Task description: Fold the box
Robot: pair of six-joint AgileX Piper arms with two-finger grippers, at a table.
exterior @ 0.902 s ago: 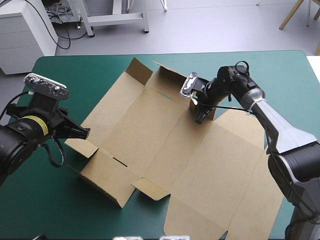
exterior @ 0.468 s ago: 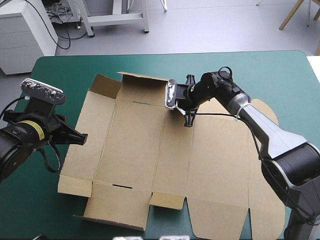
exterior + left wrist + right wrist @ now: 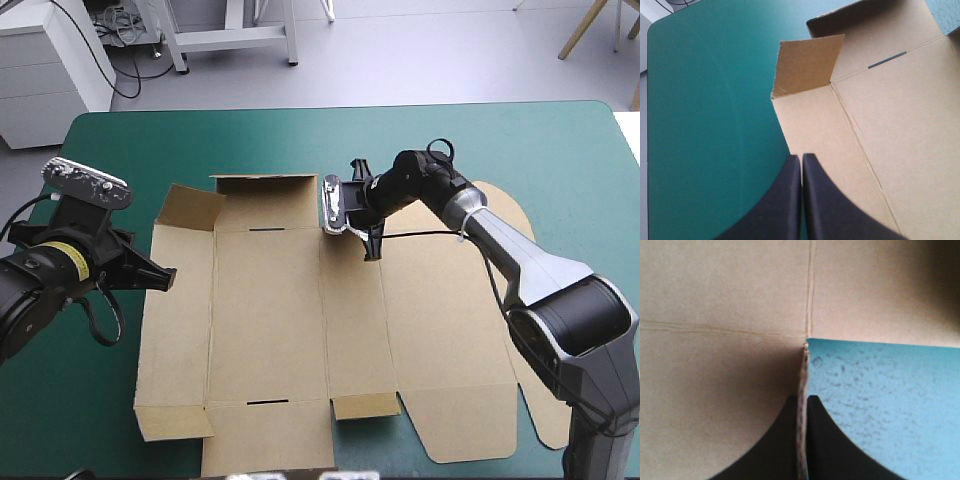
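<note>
Cardboard in one cut brown sheet, the box lies opened out almost flat across the middle of the teal-green surface, its scored creases dividing it into long panels that run from the far side to the near side. At its far left corner two flaps stand up from the sheet: a wide one along the far edge and a smaller corner flap beside it, tilted inward. Two short dark slits show in one panel, one near the far crease and one near the near crease. Rounded tabs shape the sheet's right side, and small square flaps line the near edge, which reaches almost to the surface's near edge. The right claw sits at the box's far edge, its black fingers all but together and clamped on a raised strip of the board; in the right wrist view that strip runs edge-on between the claw, with flat box to one side and bare surface to the other. The left claw hangs at the box's left edge with its fingers pressed together on nothing; in the left wrist view the claw points along that edge of the box, toward the raised corner flap, with surface alongside. Its tips do not touch the board.
</note>
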